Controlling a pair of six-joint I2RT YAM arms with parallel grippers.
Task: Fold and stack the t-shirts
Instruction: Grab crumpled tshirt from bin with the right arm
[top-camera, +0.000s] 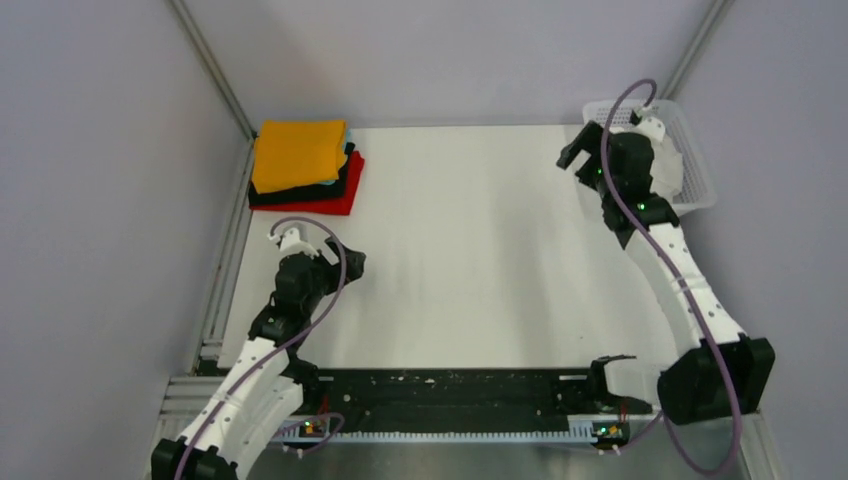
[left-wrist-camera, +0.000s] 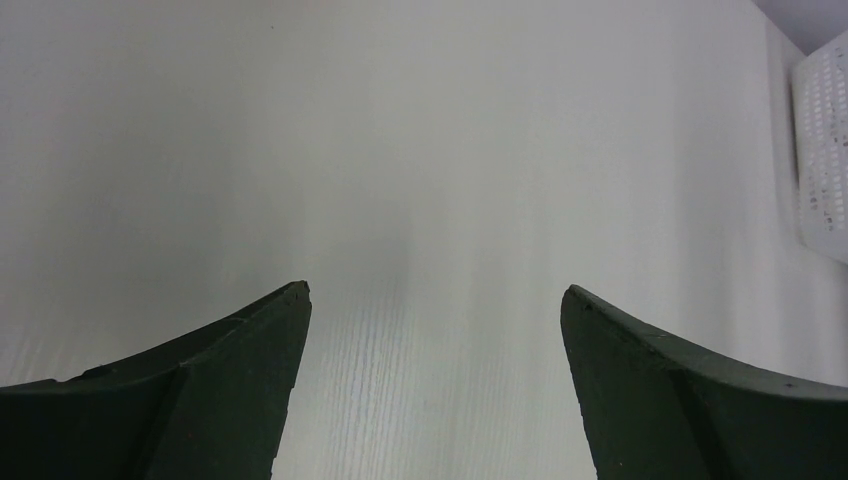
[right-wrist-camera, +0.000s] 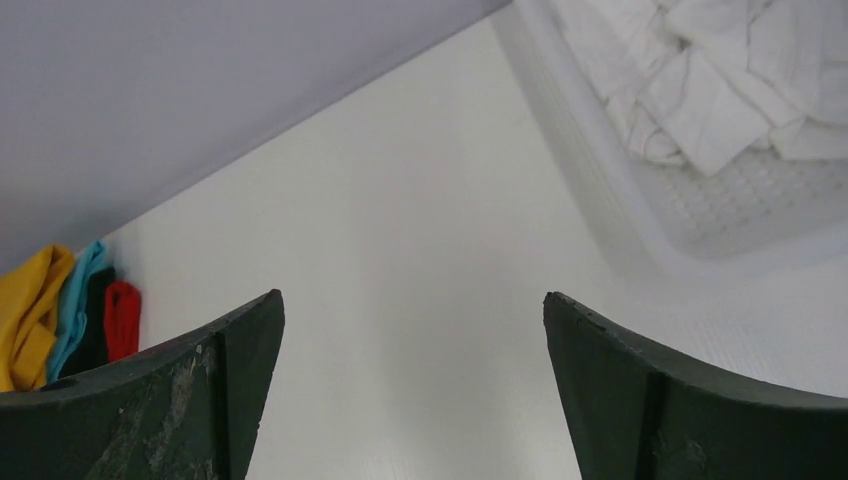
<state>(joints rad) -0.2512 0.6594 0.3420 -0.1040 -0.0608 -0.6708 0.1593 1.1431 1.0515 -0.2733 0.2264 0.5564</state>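
A stack of folded t-shirts (top-camera: 300, 152) lies at the table's far left corner, orange on top, then teal, black and red at the bottom; its edge also shows as the stack (right-wrist-camera: 60, 315) in the right wrist view. A wrinkled white t-shirt (right-wrist-camera: 715, 75) lies inside the white basket (right-wrist-camera: 610, 215). My right gripper (top-camera: 577, 150) (right-wrist-camera: 412, 297) hovers open just left of the basket, nothing between its fingers. Near the table's left side, below the stack, my left gripper (top-camera: 352, 262) (left-wrist-camera: 435, 290) is open over bare table.
The white lattice basket (top-camera: 700, 165) sits at the far right corner, partly off the table edge, and shows as the basket (left-wrist-camera: 825, 150) in the left wrist view. Grey walls enclose the table. A black rail (top-camera: 450, 395) runs along the near edge.
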